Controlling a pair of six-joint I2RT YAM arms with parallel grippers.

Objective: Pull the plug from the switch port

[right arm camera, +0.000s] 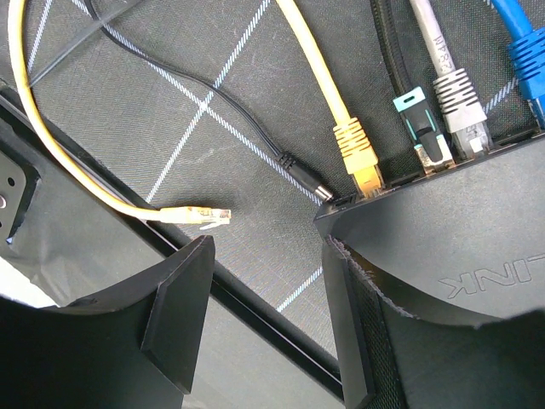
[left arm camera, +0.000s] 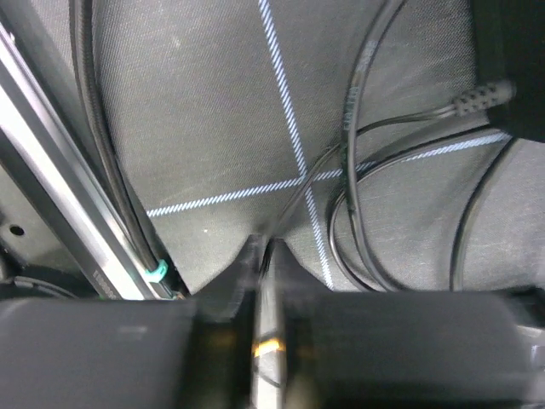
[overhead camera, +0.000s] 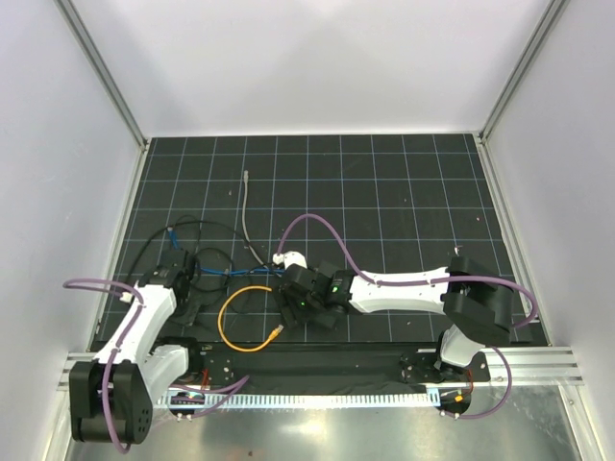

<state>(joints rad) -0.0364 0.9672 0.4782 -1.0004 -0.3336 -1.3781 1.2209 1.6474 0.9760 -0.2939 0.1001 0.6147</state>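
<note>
The flat black switch (right arm camera: 460, 230) fills the right of the right wrist view. Its port edge holds a black barrel plug (right arm camera: 308, 181), a yellow plug (right arm camera: 359, 158), a teal-tabbed plug (right arm camera: 423, 129), a grey plug (right arm camera: 461, 109) and a blue plug (right arm camera: 528, 60). My right gripper (right arm camera: 264, 315) is open; its right finger (right arm camera: 351, 332) lies against the switch's side and its left finger (right arm camera: 180, 315) is over the mat's edge. My left gripper (left arm camera: 266, 247) is shut on a thin black cable (left arm camera: 300, 189), blurred between the fingers. In the top view it (overhead camera: 190, 296) sits left of the right gripper (overhead camera: 300, 293).
The yellow cable (overhead camera: 231, 303) loops on the mat, with its loose end (right arm camera: 197, 215) near my right gripper's left finger. A grey cable (overhead camera: 247, 206) runs toward the back. Black cables (left arm camera: 353, 170) coil beside a power adapter's strain relief (left arm camera: 482, 97). A metal rail (left arm camera: 77, 221) borders the mat.
</note>
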